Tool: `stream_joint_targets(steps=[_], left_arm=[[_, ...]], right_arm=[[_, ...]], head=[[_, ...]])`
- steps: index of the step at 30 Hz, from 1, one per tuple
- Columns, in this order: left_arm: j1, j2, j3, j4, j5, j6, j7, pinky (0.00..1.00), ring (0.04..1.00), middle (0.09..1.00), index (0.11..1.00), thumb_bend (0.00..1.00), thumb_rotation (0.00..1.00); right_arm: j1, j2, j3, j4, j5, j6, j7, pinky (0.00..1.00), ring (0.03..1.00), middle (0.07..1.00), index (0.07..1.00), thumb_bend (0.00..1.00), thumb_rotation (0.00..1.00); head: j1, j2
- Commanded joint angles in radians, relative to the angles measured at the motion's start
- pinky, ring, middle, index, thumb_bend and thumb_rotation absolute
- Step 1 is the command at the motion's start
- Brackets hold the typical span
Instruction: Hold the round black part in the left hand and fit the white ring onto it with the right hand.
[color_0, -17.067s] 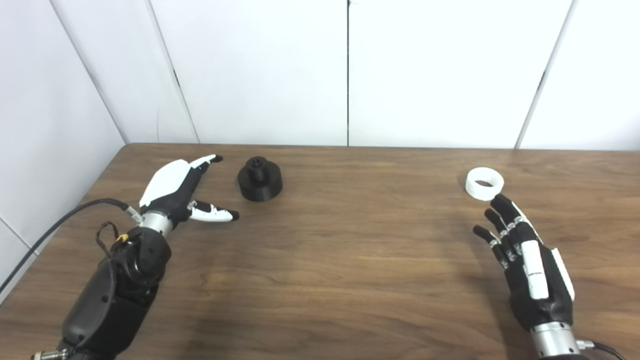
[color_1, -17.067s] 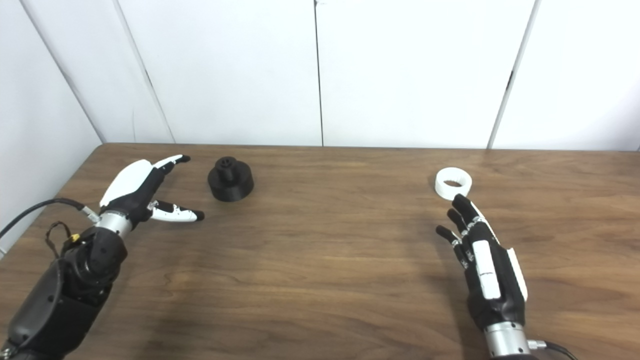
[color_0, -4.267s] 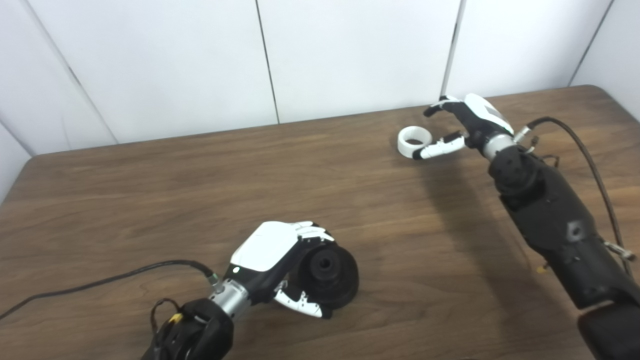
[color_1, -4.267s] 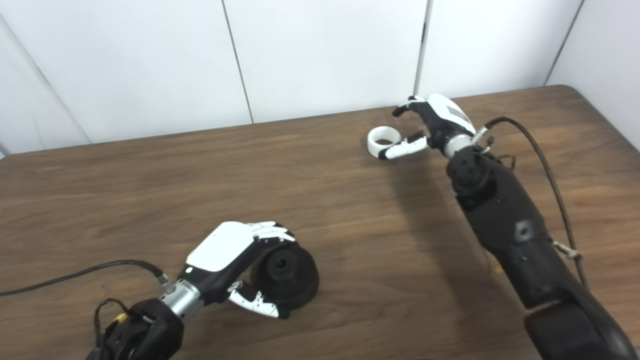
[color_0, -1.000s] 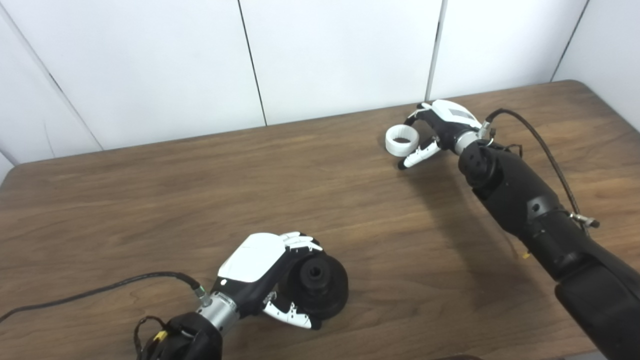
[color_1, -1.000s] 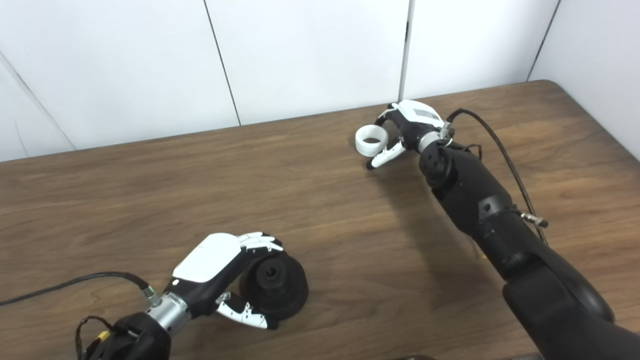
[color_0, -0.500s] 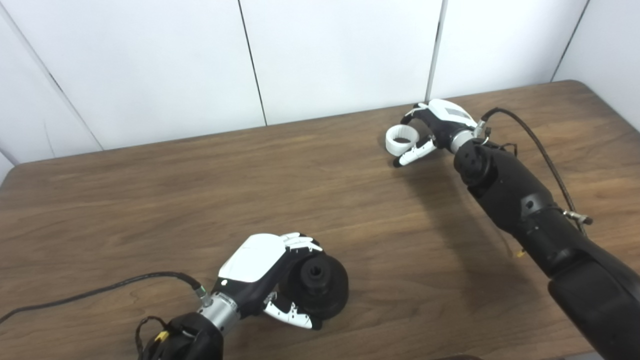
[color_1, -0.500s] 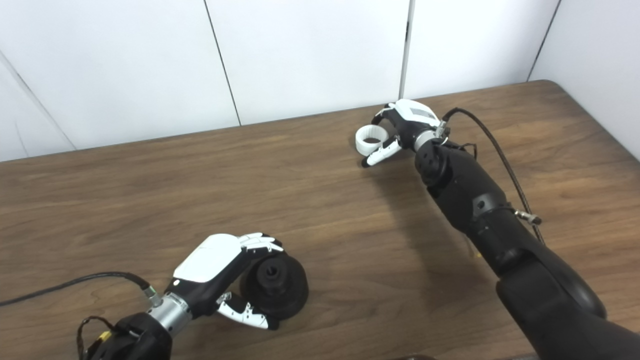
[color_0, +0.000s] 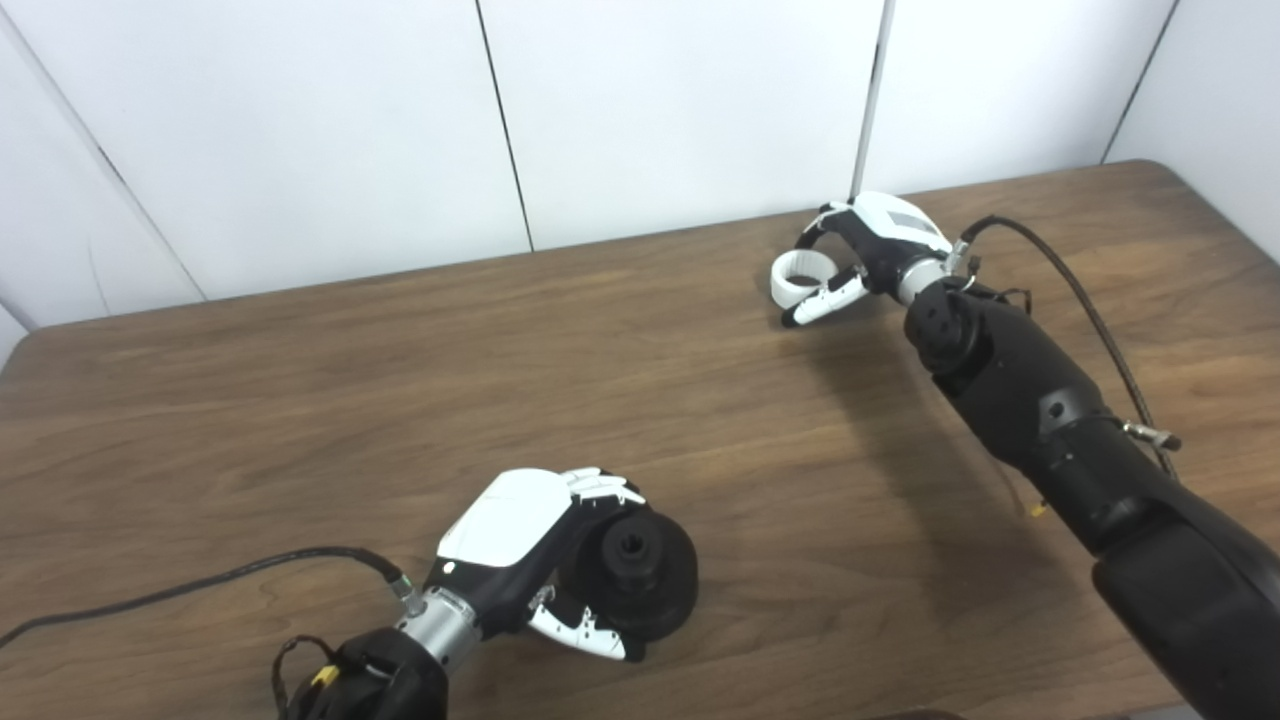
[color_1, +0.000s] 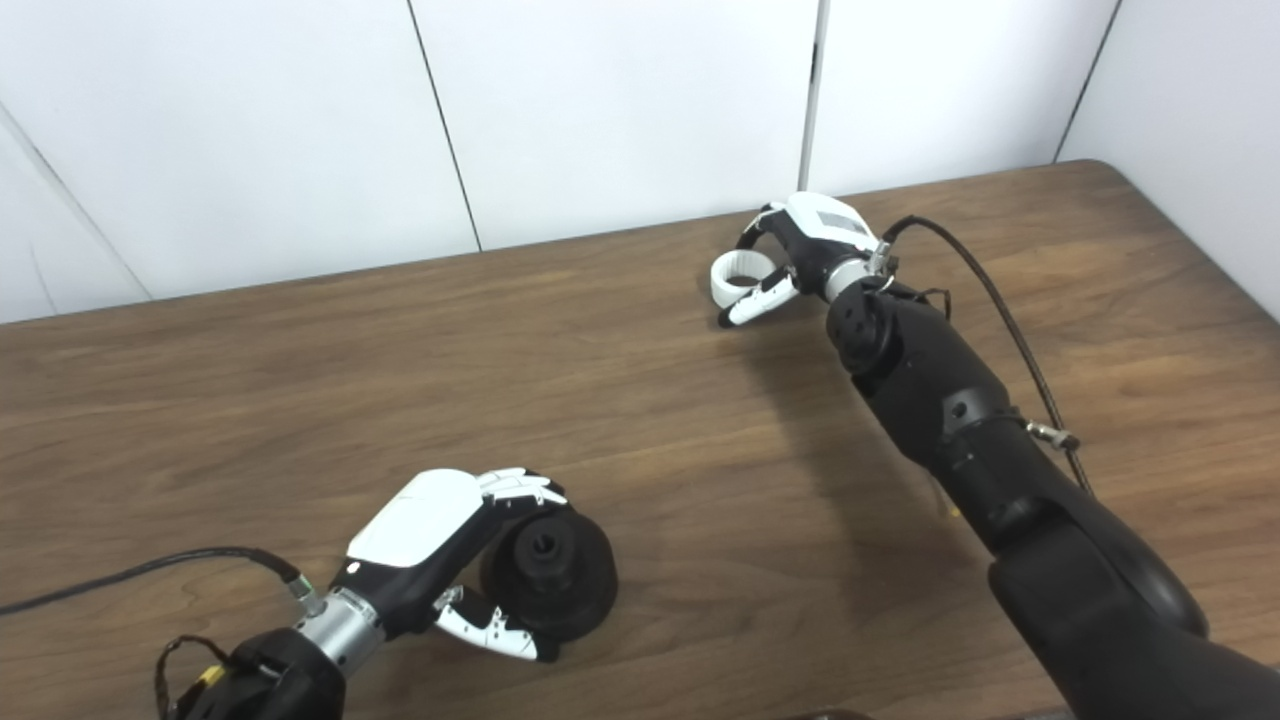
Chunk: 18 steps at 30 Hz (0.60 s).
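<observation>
The first half of the task looks done; the left hand is wrapped around the round black part near the front edge of the wooden table, with the fingers curled over the top rim and the thumb under the lower rim; the part is upright so that its central hub with the small hole faces up; I cannot tell if it is lifted fully or if its lower edge rests on the wood.

The second half is only begun; the white ring is at the far side of the table, well apart from the black part, and nothing is fitted yet. The right hand is at the ring; its fingers arch over the far side of the ring and the thumb lies along the near side, so the ring sits between them; the hand is partly closed, not wide and not a fist. It seems to pinch the ring, and the ring appears tilted, perhaps a little off the table; but the contact itself is too small to see, so I judge this grasp as probable and not sure.

What remains, in my judgement: to secure the ring, carry it across the table to the left hand, line its opening up with the hub, and press it on.
</observation>
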<state>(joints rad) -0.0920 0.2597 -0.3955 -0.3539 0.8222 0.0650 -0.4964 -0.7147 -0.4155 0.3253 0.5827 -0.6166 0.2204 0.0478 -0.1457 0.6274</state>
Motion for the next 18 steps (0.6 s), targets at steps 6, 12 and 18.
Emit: stream_joint_targets(steps=[6,12,18], left_arm=[[-0.015,0.002,-0.003,-0.028,0.005,-0.004,0.005,0.85,0.902,0.857,0.711,0.85,0.29],[-0.007,0.001,-0.002,-0.017,0.009,-0.02,0.03,0.85,0.894,0.849,0.707,0.86,0.3],[-0.006,0.0,0.0,-0.018,0.007,-0.014,0.03,0.85,0.897,0.853,0.708,0.85,0.29]], right_arm=[[-0.056,-0.004,-0.022,-0.022,0.003,-0.038,-0.034,1.0,0.983,0.913,0.651,0.8,0.29],[-0.055,-0.004,-0.02,-0.016,-0.001,-0.048,-0.043,0.99,0.974,0.907,0.641,0.78,0.26],[-0.054,-0.002,-0.02,-0.013,-0.002,-0.053,-0.047,0.99,0.971,0.904,0.64,0.77,0.24]], head=[[0.0,0.004],[0.0,0.006],[0.0,0.007]])
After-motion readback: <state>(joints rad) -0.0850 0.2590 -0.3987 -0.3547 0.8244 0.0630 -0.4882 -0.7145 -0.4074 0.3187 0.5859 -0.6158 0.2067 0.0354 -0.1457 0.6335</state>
